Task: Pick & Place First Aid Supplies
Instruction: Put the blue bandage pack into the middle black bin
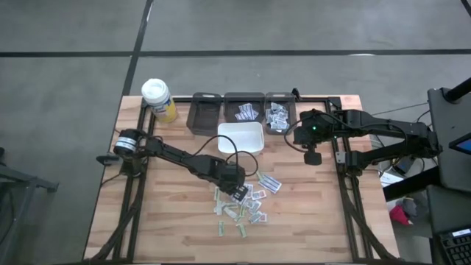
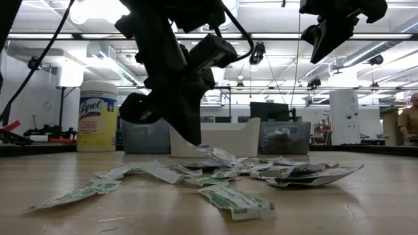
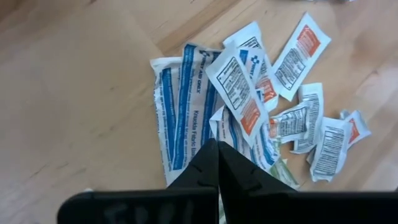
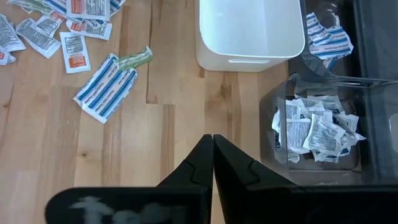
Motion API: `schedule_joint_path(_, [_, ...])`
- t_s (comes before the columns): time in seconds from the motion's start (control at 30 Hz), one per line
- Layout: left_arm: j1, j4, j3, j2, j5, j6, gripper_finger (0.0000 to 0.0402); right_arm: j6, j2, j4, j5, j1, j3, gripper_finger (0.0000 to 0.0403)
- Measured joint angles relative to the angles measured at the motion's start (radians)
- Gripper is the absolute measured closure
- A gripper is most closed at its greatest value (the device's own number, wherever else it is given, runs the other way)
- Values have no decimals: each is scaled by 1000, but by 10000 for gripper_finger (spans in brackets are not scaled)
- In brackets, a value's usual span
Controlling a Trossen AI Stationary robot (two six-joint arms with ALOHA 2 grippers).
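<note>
Hovering low over the packets, your left gripper has jaws together, seemingly pinching one: lift gently, check it. Right gripper, jaws together, waits.

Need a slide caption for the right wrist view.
Shut right pincer above bare wood, below the white tub and left of a clear bin of packets.

Packets scattered on table, before bins

I read "Lysol" on the bottle in my low view. Through my left wrist camera, a blue-striped packet says "Knuckle Fabric" and "First Aid Only". Other packets' print is too small for me.
</note>
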Motion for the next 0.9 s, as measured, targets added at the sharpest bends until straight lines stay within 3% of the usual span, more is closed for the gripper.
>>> schedule_joint_path(0.9, [-1,-151,2,0,39,23,401,-8,0,1,0,0,0,394])
